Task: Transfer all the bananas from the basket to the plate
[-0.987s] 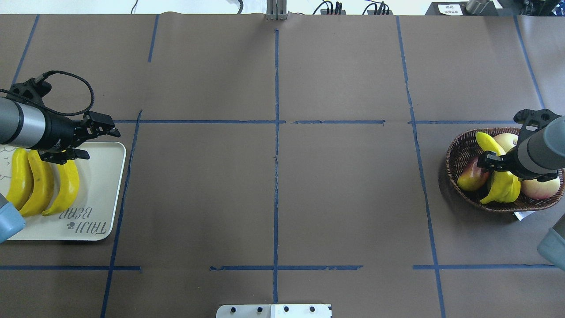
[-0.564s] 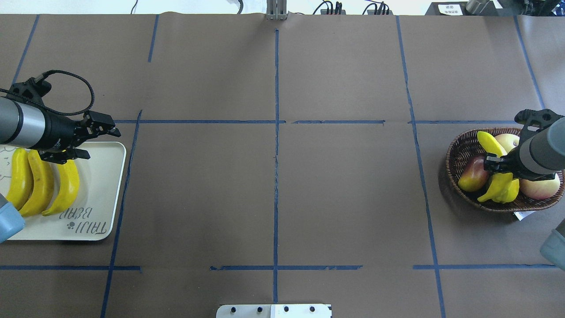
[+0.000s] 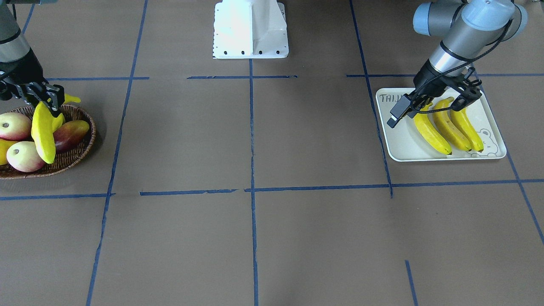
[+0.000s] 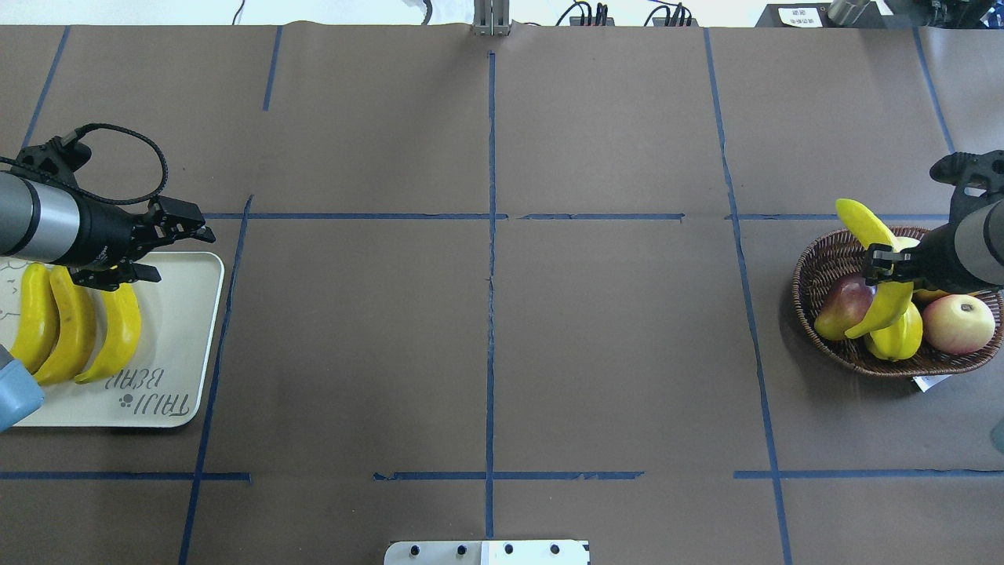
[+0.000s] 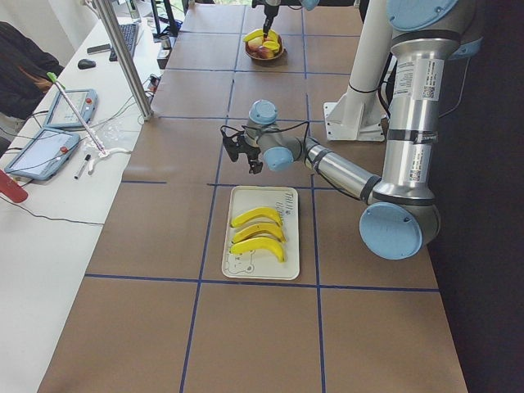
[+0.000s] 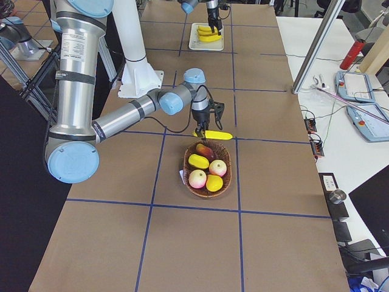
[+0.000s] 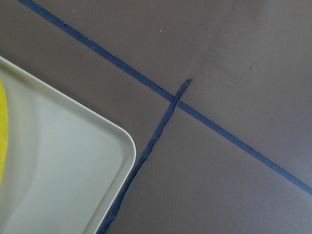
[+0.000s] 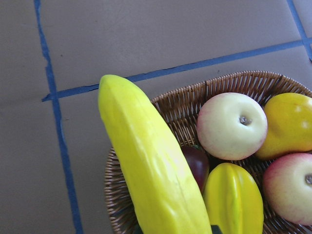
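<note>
Three yellow bananas [image 4: 72,326] lie side by side on the cream plate [image 4: 176,345], which also shows across the table as the plate [image 3: 403,146]. My left gripper [image 4: 166,249] hangs open and holds nothing, over the plate's far corner just past the banana tips. At the other end, my right gripper [image 4: 882,265] is shut on a fourth banana [image 4: 867,235]. It holds the banana [image 3: 43,134] in the air above the brown wicker basket [image 4: 812,263], one end out past the far rim. The right wrist view shows that banana [image 8: 151,165] close up over the basket [image 8: 185,97].
The basket still holds a yellow-green starfruit [image 4: 896,339], a red mango [image 4: 838,304], apples [image 4: 957,323] and a yellow fruit [image 8: 287,126]. A white tag [image 4: 929,382] lies beside the basket. The robot's white base [image 3: 250,29] stands at mid-table.
My right gripper has risen with the banana, lifting it off the fruit pile and toward the basket's far rim. The left arm has not moved.
</note>
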Controlling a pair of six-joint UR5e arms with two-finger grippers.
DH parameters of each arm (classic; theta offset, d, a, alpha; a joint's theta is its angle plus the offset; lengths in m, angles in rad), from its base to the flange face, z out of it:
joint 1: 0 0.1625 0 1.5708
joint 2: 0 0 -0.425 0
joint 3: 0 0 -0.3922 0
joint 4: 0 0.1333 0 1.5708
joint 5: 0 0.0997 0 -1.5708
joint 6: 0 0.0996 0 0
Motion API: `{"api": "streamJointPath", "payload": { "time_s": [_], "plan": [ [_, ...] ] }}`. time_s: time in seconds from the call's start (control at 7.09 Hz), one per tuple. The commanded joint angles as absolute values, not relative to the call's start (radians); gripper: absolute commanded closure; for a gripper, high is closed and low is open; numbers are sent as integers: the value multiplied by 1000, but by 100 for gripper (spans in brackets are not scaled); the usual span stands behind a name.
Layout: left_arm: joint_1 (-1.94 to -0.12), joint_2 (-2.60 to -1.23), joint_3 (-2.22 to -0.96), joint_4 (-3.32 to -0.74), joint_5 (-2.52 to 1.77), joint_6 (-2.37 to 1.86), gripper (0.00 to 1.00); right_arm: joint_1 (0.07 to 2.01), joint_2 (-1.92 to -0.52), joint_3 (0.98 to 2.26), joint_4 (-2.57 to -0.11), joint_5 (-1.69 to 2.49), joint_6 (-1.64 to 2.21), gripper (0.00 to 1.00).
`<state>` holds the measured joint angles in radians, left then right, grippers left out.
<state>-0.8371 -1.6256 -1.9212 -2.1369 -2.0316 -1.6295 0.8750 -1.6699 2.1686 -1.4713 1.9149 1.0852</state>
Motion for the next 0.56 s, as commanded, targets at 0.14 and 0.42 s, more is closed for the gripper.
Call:
{"api": "streamJointPath", "payload": {
  "time_s": [0.14,0.42],
  "plan": [
    [-784,-1741,-1913,-2135,-2039,-1658,0,868,-1460,2203,-1493,2049,1009,100],
    [-735,-1888,-1904,-2134,-2043,-1773,0,780,-1318,2197,-1493,2091,1011,100]
  ]
}}
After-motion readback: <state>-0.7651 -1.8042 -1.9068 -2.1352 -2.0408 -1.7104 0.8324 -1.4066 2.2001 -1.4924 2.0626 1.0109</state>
